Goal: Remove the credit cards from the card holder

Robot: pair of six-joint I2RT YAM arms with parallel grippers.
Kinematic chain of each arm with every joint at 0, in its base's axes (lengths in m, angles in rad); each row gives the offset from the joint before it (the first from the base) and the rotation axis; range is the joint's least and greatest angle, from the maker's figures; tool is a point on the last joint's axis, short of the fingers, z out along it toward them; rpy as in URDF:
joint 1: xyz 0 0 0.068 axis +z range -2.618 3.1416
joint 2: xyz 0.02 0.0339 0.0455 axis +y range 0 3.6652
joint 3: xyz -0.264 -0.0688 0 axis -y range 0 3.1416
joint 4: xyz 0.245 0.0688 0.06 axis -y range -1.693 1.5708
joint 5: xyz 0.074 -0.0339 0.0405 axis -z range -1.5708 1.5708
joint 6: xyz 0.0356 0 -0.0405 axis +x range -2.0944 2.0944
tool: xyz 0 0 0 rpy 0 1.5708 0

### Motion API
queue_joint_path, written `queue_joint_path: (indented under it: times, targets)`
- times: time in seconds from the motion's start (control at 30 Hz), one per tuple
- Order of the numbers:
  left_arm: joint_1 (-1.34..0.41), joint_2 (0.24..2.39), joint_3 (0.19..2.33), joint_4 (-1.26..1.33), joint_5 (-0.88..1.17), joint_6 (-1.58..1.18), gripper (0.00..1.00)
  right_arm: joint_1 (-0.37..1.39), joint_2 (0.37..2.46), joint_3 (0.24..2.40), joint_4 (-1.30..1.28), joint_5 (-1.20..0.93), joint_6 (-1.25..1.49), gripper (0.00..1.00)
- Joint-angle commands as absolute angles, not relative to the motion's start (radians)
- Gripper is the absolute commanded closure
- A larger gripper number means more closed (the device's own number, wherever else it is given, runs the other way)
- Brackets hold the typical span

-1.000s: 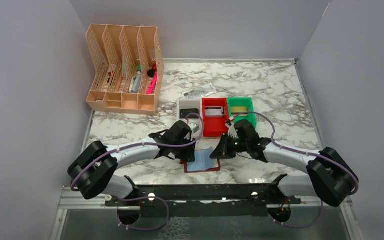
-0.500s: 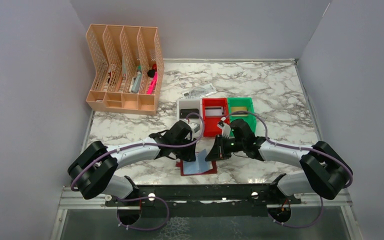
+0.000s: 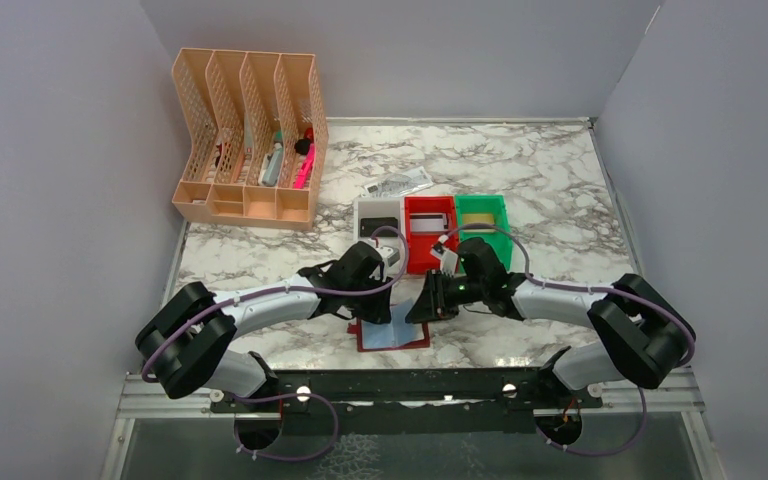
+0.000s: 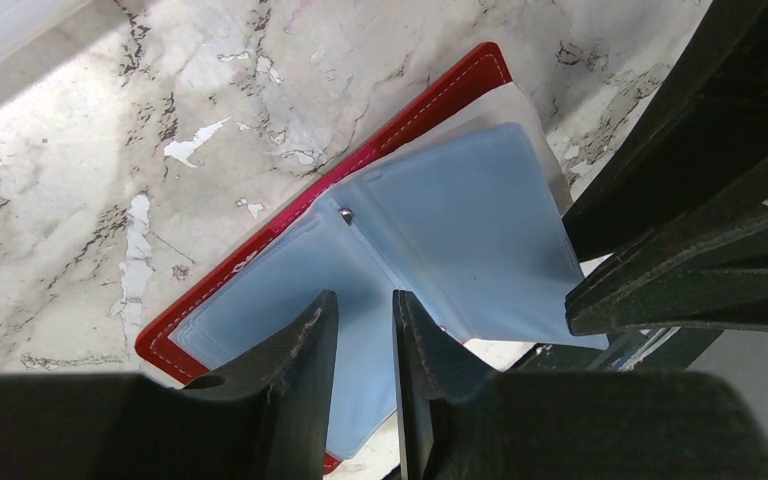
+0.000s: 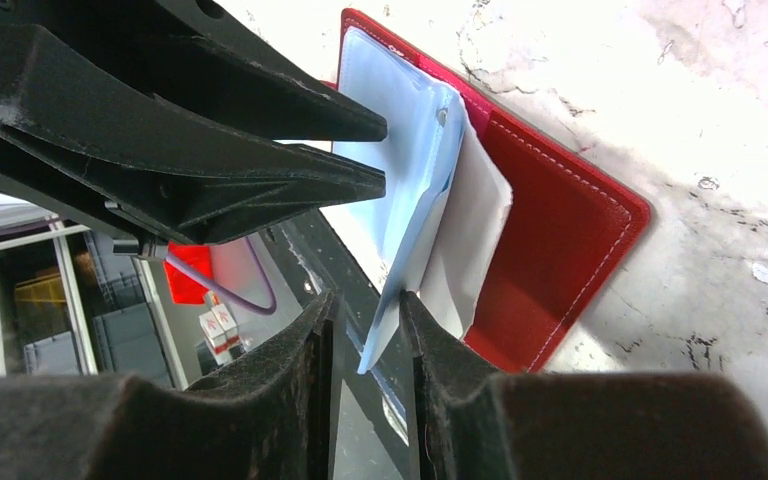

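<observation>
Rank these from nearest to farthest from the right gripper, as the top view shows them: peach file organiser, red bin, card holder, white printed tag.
1. card holder, at the fingertips of the right gripper, on the near side.
2. red bin, just behind the gripper.
3. white printed tag, farther back, beyond the bins.
4. peach file organiser, far back on the left.
</observation>
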State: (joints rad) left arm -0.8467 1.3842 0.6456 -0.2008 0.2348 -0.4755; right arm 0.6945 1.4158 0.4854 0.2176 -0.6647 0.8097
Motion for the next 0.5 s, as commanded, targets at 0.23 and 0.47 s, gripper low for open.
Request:
queue_joint_path:
  times: [0.23,0.47]
  targets:
    - [-0.853,1.371,0.636,-0.175,0.213,-0.482,0.71,0.741,1.448,0.563,0.117,-0.563,0.758,0.96]
    - [-0.854,1.284,0.632,-0.272,0.083,-0.485,0.71,0.741,1.373,0.491,0.195,-0.51,0.845,0.99]
